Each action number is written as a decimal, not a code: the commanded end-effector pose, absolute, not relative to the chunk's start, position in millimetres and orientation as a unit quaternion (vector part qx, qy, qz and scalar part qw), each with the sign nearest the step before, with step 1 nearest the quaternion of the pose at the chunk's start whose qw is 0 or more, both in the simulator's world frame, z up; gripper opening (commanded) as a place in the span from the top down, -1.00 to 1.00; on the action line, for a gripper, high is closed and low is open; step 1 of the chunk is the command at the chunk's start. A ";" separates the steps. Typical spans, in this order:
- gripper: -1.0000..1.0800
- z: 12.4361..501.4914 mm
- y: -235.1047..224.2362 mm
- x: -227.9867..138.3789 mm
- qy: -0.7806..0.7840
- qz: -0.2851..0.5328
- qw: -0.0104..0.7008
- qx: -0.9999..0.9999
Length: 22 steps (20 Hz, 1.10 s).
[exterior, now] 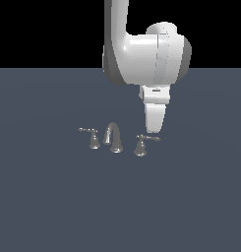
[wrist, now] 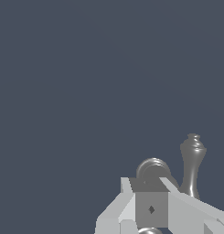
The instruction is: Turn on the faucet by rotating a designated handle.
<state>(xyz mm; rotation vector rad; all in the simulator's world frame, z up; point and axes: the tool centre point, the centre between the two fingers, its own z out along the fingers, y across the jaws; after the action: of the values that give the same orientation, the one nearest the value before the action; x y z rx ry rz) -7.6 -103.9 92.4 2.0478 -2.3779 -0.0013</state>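
The jaws cannot be read as open or closed in either view, and nothing shows held in them. The gripper (exterior: 153, 129) hangs just above the handle (exterior: 141, 144), near its lever tip. That lever's long axis points toward the exterior view's right, away from the spout (exterior: 113, 136).

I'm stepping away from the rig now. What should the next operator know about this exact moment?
Gripper: hangs beside the handle, near its lever tip; whether the fingers are open or shut cannot be told.
Faucet: spout stands centre on the floor, twin handle at the exterior view's left, target handle at its right.
Done: approach only; contact cannot be confirmed.
Left: engage the lever and rotate it.
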 end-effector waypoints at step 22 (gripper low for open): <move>1.00 76.7 -126.5 -38.1 -0.784 0.000 0.000 0.620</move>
<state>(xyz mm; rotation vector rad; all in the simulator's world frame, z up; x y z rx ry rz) -29.7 -122.9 76.8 1.9578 -2.4617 0.0049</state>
